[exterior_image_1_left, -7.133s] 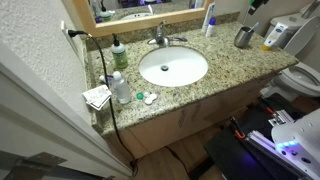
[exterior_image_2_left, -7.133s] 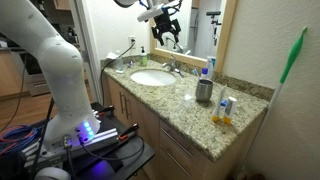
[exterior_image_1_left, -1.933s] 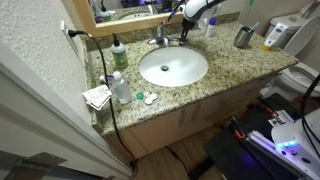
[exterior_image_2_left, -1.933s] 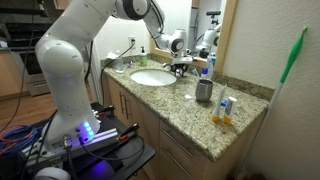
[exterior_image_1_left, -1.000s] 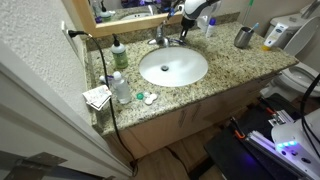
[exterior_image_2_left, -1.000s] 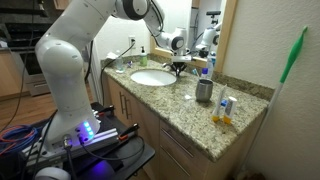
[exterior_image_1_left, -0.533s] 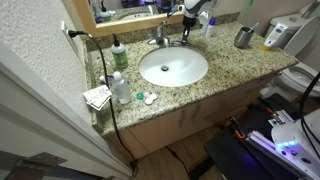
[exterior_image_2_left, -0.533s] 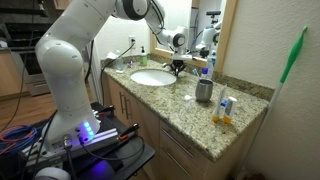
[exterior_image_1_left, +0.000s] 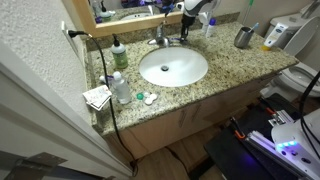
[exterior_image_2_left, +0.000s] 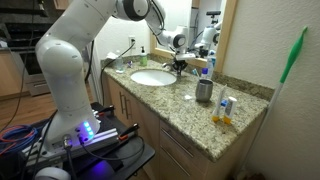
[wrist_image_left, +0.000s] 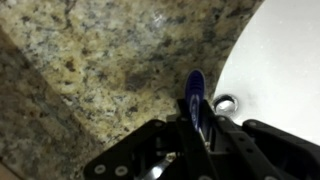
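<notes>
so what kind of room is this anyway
Most likely a home bathroom: an oval white sink set in a granite vanity top, a faucet below a wall mirror, and what looks like a toilet beside the vanity.

Looking like home bathroom: oval white sink (exterior_image_1_left: 173, 67) sitting in speckled granite counter (exterior_image_1_left: 225, 62), wall mirror (exterior_image_2_left: 207, 22) hanging behind, white toilet (exterior_image_1_left: 304, 78) standing beside.
</notes>
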